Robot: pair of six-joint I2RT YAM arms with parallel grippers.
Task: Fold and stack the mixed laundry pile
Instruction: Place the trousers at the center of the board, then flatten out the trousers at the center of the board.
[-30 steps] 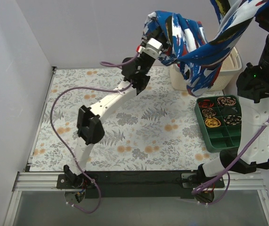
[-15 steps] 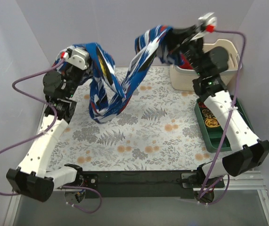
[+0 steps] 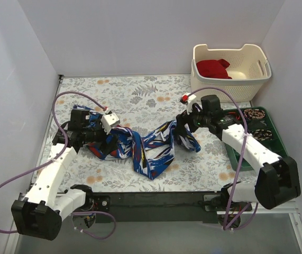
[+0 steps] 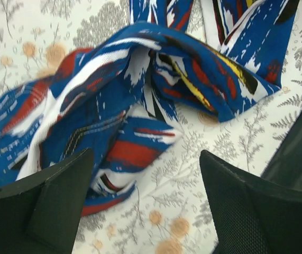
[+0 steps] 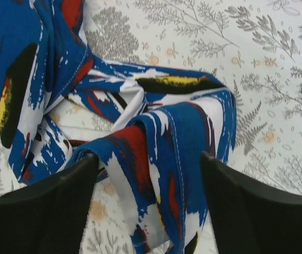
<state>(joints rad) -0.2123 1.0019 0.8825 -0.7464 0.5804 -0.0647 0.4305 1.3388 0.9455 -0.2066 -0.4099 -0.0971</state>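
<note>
A: Left arm pose?
B: Elbow low, forearm reaching forward. Left end effector (image 3: pixel 107 136) sits low over the surface (image 3: pixel 140 95), fingers apart, nothing clamped. The blue printed garment (image 3: pixel 146 153) lies bunched just beneath it and trails across to the right end effector (image 3: pixel 182 128).
A: Right side?
B: Arm bent inward, fingers apart above the garment's other end. Red garment (image 3: pixel 212 67) lies in the basket (image 3: pixel 256 76), well beyond it. Green tray (image 3: pixel 271 153) lies under that forearm.

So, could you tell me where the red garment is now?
In the top view, the red garment lies inside the cream basket in the far right corner, behind the green tray.
</note>
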